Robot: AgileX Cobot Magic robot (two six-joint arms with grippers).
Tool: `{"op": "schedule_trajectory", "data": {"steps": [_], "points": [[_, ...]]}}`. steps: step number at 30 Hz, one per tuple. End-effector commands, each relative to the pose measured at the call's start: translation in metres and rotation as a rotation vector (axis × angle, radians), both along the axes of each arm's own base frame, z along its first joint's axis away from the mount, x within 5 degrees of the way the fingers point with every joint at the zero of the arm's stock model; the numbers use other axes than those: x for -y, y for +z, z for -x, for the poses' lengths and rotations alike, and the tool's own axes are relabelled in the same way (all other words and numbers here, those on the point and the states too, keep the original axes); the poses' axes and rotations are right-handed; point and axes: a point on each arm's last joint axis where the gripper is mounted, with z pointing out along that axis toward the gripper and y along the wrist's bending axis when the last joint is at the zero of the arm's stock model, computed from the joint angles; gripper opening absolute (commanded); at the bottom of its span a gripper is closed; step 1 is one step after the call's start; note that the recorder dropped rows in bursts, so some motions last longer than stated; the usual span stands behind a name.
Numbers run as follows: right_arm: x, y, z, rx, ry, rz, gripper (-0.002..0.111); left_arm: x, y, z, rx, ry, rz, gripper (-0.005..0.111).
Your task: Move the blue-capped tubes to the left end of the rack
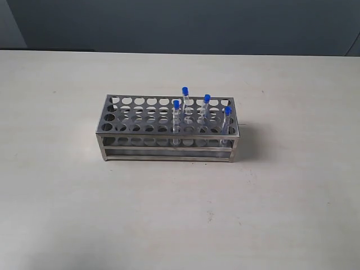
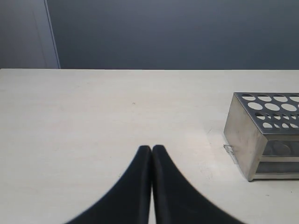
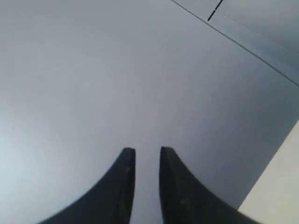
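Observation:
The silvery metal rack (image 1: 140, 121) stands in the middle of the table in the exterior view. Several blue-capped tubes stand upright in its right half: one at the front middle (image 1: 176, 112), one at the back (image 1: 184, 97), one further right (image 1: 206, 106) and one near the right end (image 1: 227, 118). Neither arm shows in the exterior view. My left gripper (image 2: 152, 148) is shut and empty, low over bare table, with the rack's end (image 2: 243, 140) off to one side. My right gripper (image 3: 143, 150) is slightly open, empty, pointing at a grey wall.
The pale table (image 1: 67, 197) spreads all round the rack. A dark grey wall (image 1: 185, 25) runs behind the table's far edge. A strip of the table (image 3: 280, 196) shows in a corner of the right wrist view.

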Motion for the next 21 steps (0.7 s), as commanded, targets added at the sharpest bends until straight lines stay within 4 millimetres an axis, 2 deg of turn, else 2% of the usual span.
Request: {"op": "schedule_trajectory", "data": {"steps": [1,4,7,9,12,15,18,21], "points": [[-0.001,0.001,0.001,0.017,0.007,-0.007,0.013,0.001,0.002,0.000,0.011,-0.008,0.003,0.001],[-0.010,0.012,0.002,-0.096,0.051,0.247,0.001,0.001,0.002,0.000,0.011,-0.008,0.003,0.001],[-0.011,0.036,0.003,-0.168,0.036,0.425,-0.001,0.001,0.002,0.000,0.011,-0.008,0.001,0.001],[-0.011,0.051,-0.006,-0.236,0.027,0.508,-0.001,0.001,0.002,0.000,0.011,-0.008,0.001,0.001],[-0.011,0.063,-0.033,-0.424,0.068,0.648,-0.001,0.001,0.002,0.000,0.011,-0.008,0.001,0.001],[-0.020,0.071,-0.067,-0.558,0.210,0.809,-0.001,0.001,0.002,0.000,0.011,-0.008,0.001,0.001],[-0.044,0.077,-0.106,-0.600,0.426,0.942,-0.001,0.001,0.002,0.000,0.011,-0.008,0.001,0.001],[-0.079,0.070,-0.145,-0.628,0.642,1.081,-0.001,0.001,0.002,0.000,0.011,-0.008,0.001,0.001]]}}
